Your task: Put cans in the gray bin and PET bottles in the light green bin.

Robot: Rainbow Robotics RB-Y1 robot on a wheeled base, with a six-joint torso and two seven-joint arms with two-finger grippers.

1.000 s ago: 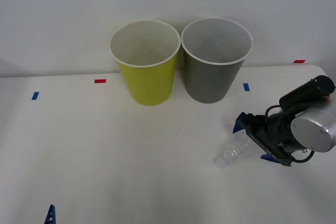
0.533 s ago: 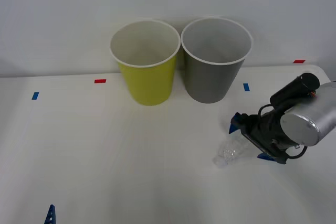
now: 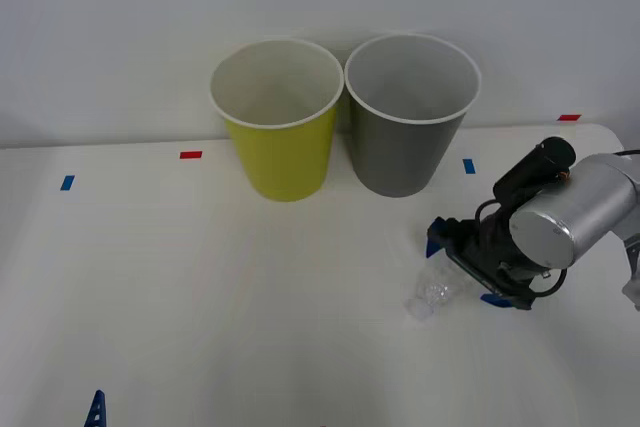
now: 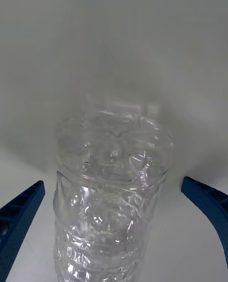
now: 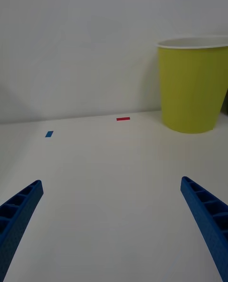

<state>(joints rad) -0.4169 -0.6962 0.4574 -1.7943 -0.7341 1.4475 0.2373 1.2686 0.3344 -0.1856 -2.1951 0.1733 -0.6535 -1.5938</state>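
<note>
Front view: the PET bottle (image 3: 433, 293) is lying on its side on the white table (image 3: 200, 287), in front of and to the right of the gray bin (image 3: 410, 117), well apart from it. The right gripper (image 3: 462, 269) is sitting low at the bottle's far end with its blue fingers spread to either side of the body, an arrangement consistent with lining up a side grasp on a lying object. The light green bin (image 3: 280, 122), the bottle's intended destination, is standing just beside the gray bin against the back wall; both bins appear empty as far as their insides are showing. The left gripper (image 3: 95, 410) is held well above the table, idle.

Right wrist view: the bottle (image 4: 111, 196) is sitting centred between the two fingers (image 4: 19, 215), which are wide apart and not touching its wrinkled walls. Judgement: the grasp is not yet made.

Left wrist view: the left gripper (image 5: 114, 225) is open and holding nothing, pointing across bare table toward the light green bin (image 5: 192, 87), kept clear of the working arm.
</note>
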